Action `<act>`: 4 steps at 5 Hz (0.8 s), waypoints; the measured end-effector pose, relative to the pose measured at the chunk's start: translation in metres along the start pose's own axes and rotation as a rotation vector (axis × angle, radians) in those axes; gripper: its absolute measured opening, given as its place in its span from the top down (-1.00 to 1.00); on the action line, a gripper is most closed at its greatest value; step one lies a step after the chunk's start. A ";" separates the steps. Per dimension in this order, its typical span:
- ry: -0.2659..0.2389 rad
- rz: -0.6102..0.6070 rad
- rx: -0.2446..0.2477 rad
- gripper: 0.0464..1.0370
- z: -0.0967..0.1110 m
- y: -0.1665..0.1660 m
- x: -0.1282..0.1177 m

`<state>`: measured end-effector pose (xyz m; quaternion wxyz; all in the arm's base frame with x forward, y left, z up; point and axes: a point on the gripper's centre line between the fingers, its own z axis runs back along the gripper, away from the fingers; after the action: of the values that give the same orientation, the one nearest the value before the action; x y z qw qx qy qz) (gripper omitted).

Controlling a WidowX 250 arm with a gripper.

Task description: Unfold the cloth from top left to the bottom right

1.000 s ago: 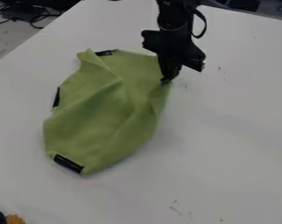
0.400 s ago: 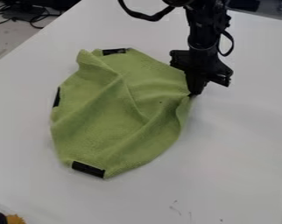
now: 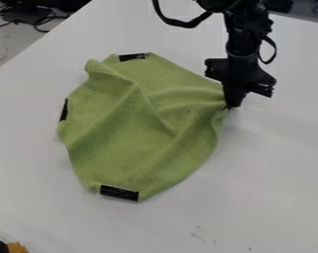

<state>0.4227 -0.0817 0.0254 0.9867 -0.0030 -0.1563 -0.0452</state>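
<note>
in the camera view, the green cloth [image 3: 122, 143] lies on the white table [image 3: 274, 173], partly spread by my reckoning: its body is broad, but a ridge [image 3: 148, 106] slants across its middle, its top left corner [image 3: 96, 66] is bunched, and creases run to its right edge. that ridge and the rest of the spread toward the bottom right look left to do. my gripper [image 3: 231, 105] is at the cloth's right edge, fingers pinched nearly together on a gathered bit of fabric. my arm [image 3: 244, 39] hangs nearly upright above that edge, fingertips pointing down, close to the table.
</note>
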 end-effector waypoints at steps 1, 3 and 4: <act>0.009 -0.007 0.007 0.94 0.000 -0.020 0.004; 0.052 0.067 -0.016 0.13 0.006 -0.058 0.012; 0.066 0.083 -0.034 -0.49 0.008 -0.073 0.017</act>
<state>0.4292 -0.1560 0.0378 0.9921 -0.0247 -0.1224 -0.0070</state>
